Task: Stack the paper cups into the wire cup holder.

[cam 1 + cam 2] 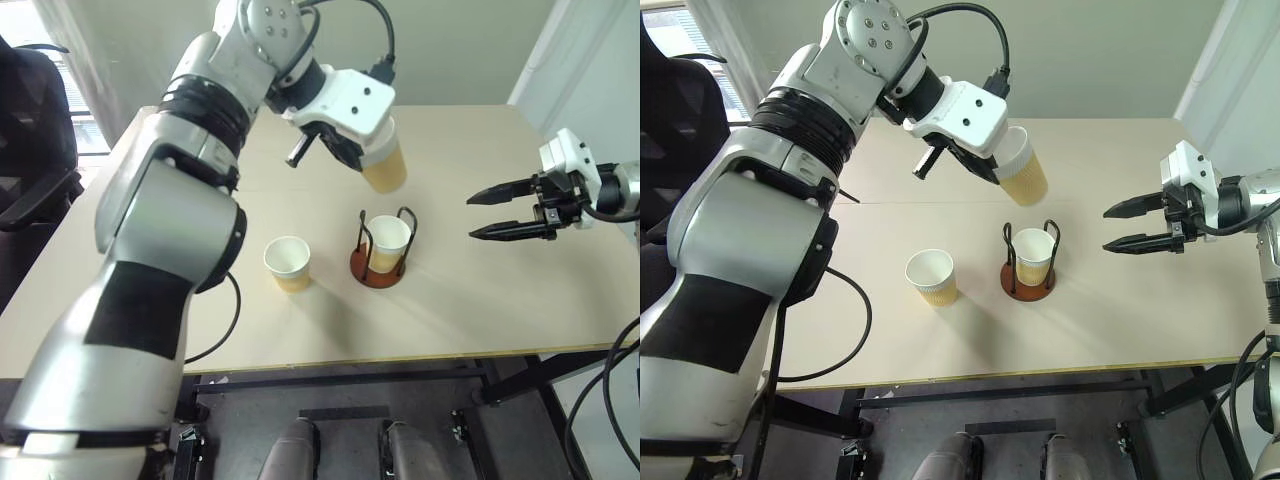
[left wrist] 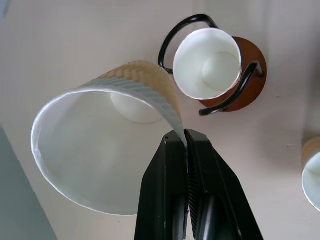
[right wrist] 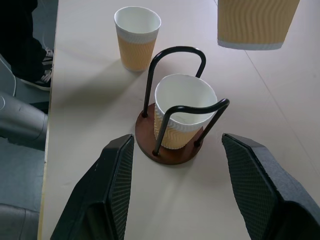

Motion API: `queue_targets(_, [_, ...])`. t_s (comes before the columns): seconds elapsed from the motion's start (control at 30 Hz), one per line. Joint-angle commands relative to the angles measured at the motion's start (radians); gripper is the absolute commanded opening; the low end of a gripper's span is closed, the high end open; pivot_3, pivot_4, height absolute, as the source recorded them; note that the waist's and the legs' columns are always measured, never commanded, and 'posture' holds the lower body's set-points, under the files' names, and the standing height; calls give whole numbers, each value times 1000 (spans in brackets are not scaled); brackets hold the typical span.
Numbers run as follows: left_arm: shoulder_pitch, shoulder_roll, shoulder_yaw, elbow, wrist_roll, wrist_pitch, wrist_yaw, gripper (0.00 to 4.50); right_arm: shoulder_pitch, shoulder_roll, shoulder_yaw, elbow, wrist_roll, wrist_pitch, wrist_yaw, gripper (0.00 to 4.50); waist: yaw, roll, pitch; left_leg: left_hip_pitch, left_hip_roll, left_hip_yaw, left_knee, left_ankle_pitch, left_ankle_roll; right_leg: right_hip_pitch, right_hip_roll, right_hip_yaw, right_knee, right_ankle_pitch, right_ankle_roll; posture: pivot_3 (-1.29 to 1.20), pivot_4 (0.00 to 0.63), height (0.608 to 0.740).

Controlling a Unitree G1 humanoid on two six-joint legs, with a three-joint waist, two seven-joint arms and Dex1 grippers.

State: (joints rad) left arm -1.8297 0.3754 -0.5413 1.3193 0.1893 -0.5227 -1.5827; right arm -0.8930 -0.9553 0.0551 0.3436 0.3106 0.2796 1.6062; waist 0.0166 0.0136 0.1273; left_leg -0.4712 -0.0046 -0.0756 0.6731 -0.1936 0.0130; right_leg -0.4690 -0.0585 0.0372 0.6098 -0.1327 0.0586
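Tan ribbed paper cup [image 1: 1022, 172] pinched in left jaws; right jaws spread, empty.

Three paper cups are in sight. One cup [image 1: 1033, 256] stands inside the single wire cup holder [image 1: 1029, 283]. A second cup [image 1: 931, 276] stands on the one table [image 1: 1120, 310], near the holder on its left. The third cup [image 1: 1021, 176] hangs in the air above the holder.

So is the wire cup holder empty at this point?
No: the wire cup holder already has one paper cup standing upright between its two black loops.
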Motion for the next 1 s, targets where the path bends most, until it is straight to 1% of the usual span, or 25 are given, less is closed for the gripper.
queue_targets(0.03, [-23,19,-58,-44,-62,-13,-32,96,-9,-25,-43,-32,19,-1,1,2805,0,0,0,0,0,1,0,0,0,0,1,0,0,0,0,0,150,740])
queue_targets(0.43, [15,51,-303,-176,-296,33,-32,96,0,-37,-45,-42,21,3,2,2805,4,0,0,0,-1,0,6,-1,2,3,1,0,0,2,3,0,150,740])
queue_targets(0.63, [29,81,-418,-231,-377,41,-32,96,18,-48,-52,-59,28,12,-4,2805,5,0,0,0,-1,0,9,-2,2,5,0,0,0,2,4,0,150,740])
queue_targets(1.0, [39,93,-501,-267,-456,56,-32,96,33,-55,-55,-71,30,15,-5,2805,7,0,0,1,-1,-1,9,-2,2,7,0,-1,-1,3,4,0,150,740])
